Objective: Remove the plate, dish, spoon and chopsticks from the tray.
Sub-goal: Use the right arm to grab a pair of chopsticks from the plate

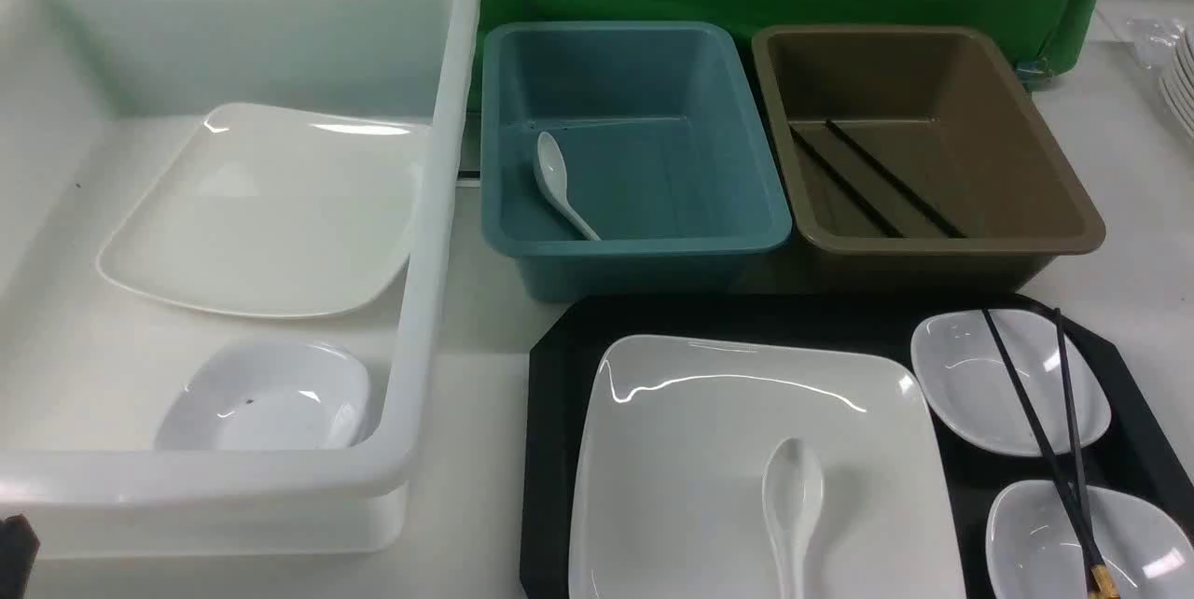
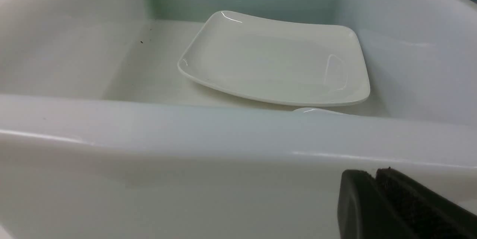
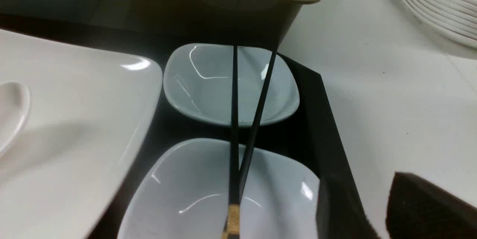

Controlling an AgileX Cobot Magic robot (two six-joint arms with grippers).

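White tub (image 1: 434, 235) holds a square plate and small dish; left gripper (image 2: 374, 179) beside it, closed, empty. Black tray (image 1: 564, 394): plate (image 1: 690, 468), spoon (image 1: 791, 496) on it; chopsticks (image 1: 1031, 403) across two dishes (image 1: 970, 394) right. Right gripper (image 3: 380, 194) partly open, empty.

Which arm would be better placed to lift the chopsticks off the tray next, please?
Probably the right: its open tool is near the chopsticks, which lie across two small dishes, while the left tool is over by the white tub.
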